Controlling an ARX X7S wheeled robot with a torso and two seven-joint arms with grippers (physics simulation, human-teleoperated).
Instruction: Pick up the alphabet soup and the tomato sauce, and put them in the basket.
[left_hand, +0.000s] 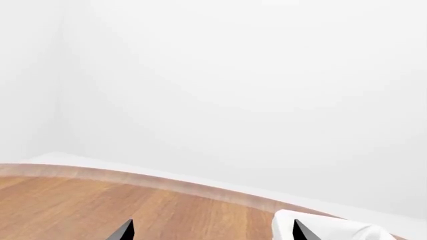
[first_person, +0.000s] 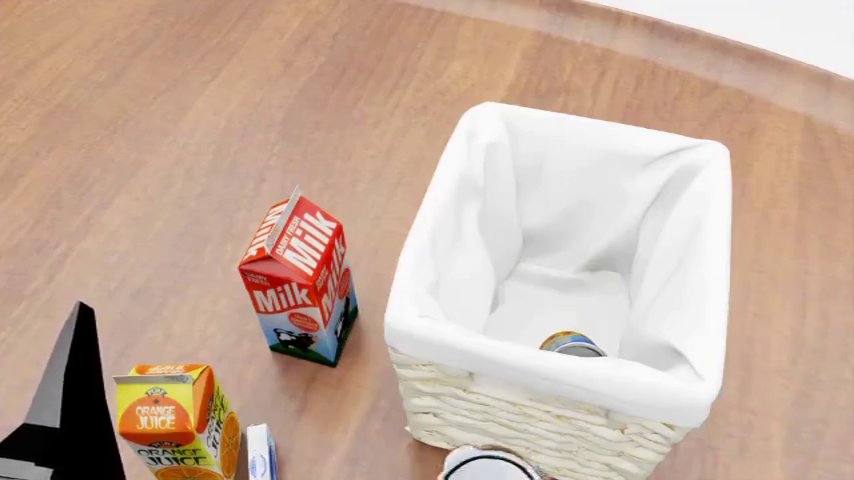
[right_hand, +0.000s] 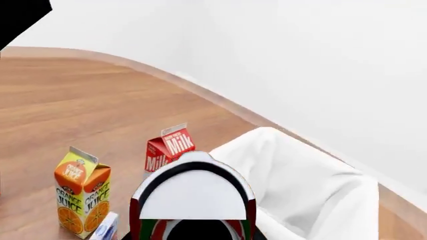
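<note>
Right gripper (right_hand: 193, 235), fingers apparently closed on the tomato sauce (right_hand: 193, 197), beside the basket (first_person: 441, 330) already holding the alphabet soup (first_person: 574, 345); left fingers (left_hand: 123, 231) parted, empty; early release risks striking the rim, toppling onto the tabletop (first_person: 174, 130)

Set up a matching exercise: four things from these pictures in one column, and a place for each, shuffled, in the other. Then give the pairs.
Things:
1. alphabet soup
2. tomato sauce
3. milk carton
4. orange juice carton

Places:
A. upright on the table just left of the basket
B. at the head view's lower left edge
C. on the basket's floor
D. close up in the right wrist view

Pairs: 1-C, 2-D, 3-A, 4-B
</note>
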